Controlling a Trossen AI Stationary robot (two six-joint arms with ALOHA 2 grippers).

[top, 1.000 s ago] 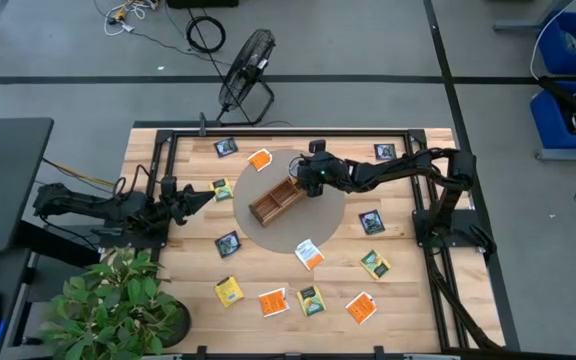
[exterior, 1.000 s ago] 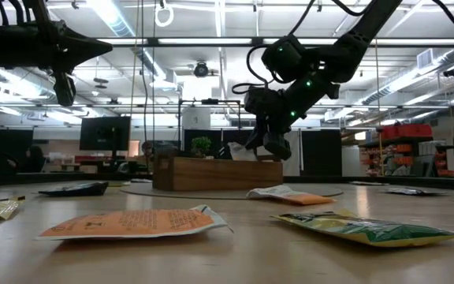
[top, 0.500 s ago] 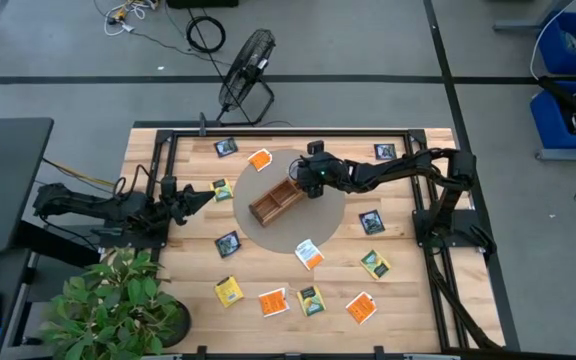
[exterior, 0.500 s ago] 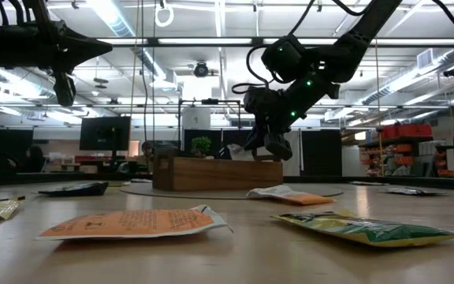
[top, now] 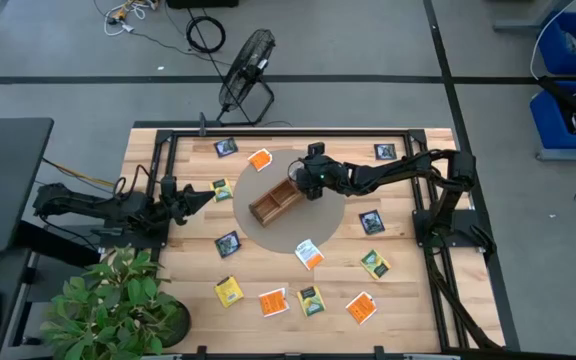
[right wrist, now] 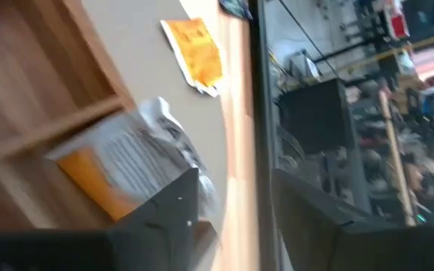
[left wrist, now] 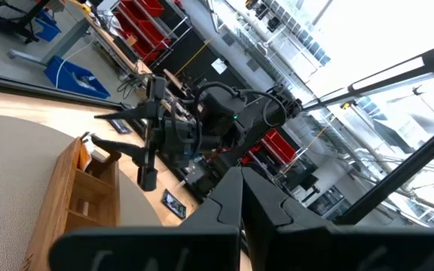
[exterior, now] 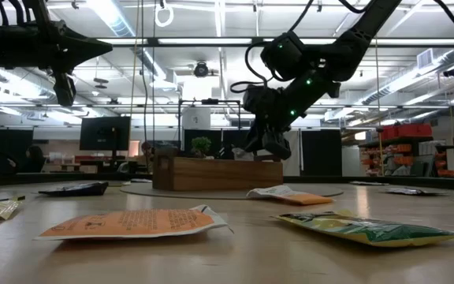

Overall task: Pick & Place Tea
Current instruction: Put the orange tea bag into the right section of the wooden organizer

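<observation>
**Release over the tray: risk points**

The right gripper hangs over the upper-right end of the wooden tray, at frame centre in the high view. Its jaws stand apart above an orange-and-white tea packet that lies across the end compartment, leaning on a divider. Judgement: the packet may catch on a jaw and lift out when the arm rises, or come to rest tilted on the tray wall instead of flat.

The left gripper waits at centre-left, jaws shut and empty.

Other packets lie scattered on the wooden counter, on all sides of the tray; the tray sits on a round grey mat. A potted plant stands at lower left, a floor fan above the counter. Beyond is a workshop with ceiling lights and monitors
</observation>
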